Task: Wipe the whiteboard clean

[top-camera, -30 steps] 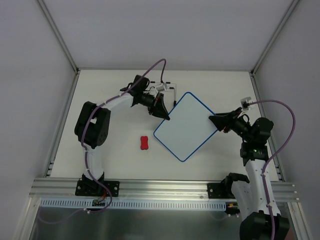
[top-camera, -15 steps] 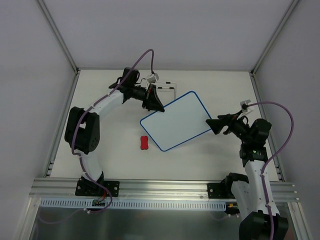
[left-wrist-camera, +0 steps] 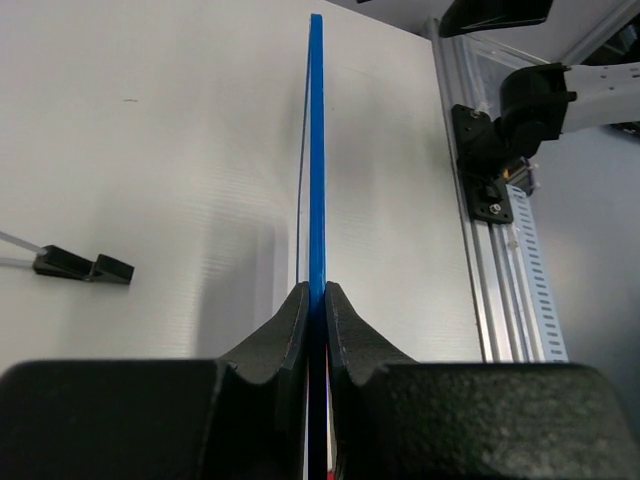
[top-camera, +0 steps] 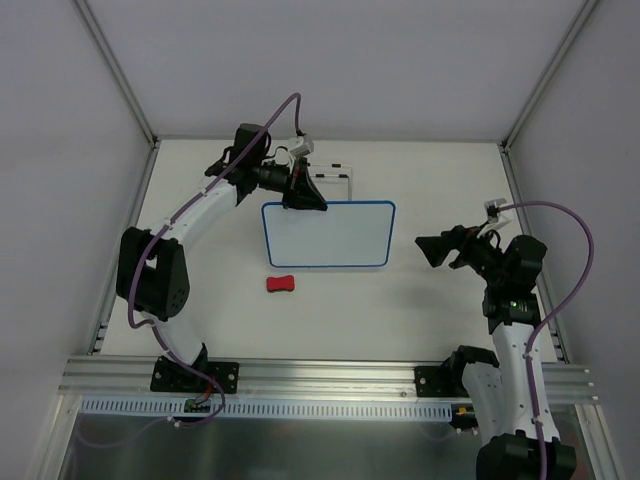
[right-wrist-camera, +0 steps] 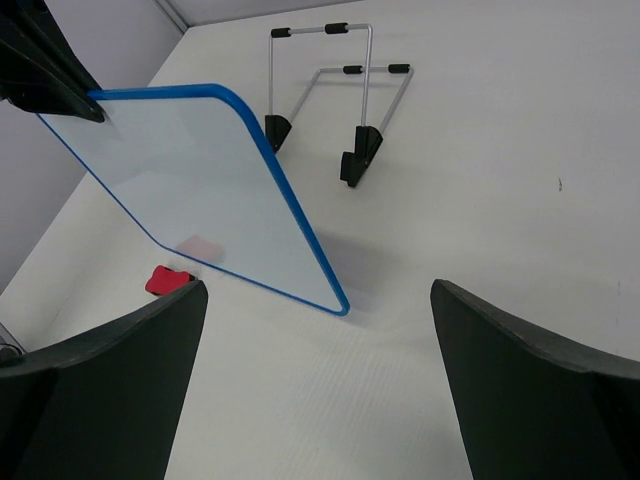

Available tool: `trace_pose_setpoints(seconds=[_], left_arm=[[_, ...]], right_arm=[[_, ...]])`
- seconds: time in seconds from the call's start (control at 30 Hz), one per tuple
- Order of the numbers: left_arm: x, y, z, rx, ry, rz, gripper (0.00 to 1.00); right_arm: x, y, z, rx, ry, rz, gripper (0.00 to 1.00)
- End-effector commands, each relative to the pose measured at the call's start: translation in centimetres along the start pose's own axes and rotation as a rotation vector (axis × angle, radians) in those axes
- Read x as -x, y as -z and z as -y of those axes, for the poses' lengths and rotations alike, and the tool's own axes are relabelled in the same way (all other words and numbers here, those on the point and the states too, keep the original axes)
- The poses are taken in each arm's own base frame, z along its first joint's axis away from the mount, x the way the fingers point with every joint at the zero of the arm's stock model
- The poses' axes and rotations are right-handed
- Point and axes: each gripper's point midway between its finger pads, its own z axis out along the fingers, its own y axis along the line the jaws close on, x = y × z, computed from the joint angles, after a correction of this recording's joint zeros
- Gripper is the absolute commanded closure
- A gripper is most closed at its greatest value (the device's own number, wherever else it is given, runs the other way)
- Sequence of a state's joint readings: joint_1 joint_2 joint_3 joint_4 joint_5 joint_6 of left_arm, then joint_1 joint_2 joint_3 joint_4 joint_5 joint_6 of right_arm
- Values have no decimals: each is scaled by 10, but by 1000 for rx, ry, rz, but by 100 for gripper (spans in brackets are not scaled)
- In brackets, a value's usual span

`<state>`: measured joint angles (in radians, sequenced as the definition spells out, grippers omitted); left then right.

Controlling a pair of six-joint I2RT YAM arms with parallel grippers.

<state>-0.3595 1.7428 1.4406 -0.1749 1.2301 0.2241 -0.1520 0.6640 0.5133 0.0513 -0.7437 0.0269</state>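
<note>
Blue-framed and blank as far as I can tell from above, the whiteboard (top-camera: 328, 235) hangs over mid-table between the wire stand (top-camera: 335, 175) and the red eraser (top-camera: 282, 284). My left gripper (top-camera: 305, 197) is at its far edge, and my right gripper (top-camera: 432, 250) stands apart off its right end.

Left wrist: the fingers pinch the frame edge-on.

Right wrist: the jaws are wide and hold nothing, and the whiteboard is tilted clear of the table.

I judge this a positioning step. Next I need it set down steady, then the eraser fetched if marks remain.

Stand (top-camera: 335, 176) behind whiteboard (top-camera: 328, 235), eraser (top-camera: 281, 284) before its left corner, right pincer (top-camera: 425, 250) apart on its right
</note>
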Motion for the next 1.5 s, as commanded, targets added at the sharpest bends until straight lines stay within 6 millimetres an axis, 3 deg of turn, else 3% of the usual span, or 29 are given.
trace_pose_setpoints(seconds=[0.0,0.4,0.8,1.1,1.33,1.47], left_arm=[[46,14,3,66,-177,44,100],[110,16,-26,138,-359,87,100],[135,34,-79,176,-437,116,100],[118,38,-106,134,-381,118,100],[99,39,-98,65,-342,116,100],[96,42,-104,67,-332,117,100]], right_arm=[[19,3,-10,13,55,41,1],[14,8,-21,44,53,52,1],[2,11,-34,113,70,28,1],[-3,8,-28,96,58,14,1],[-5,6,-26,95,46,2,1],[-6,5,-25,98,40,-5,1]])
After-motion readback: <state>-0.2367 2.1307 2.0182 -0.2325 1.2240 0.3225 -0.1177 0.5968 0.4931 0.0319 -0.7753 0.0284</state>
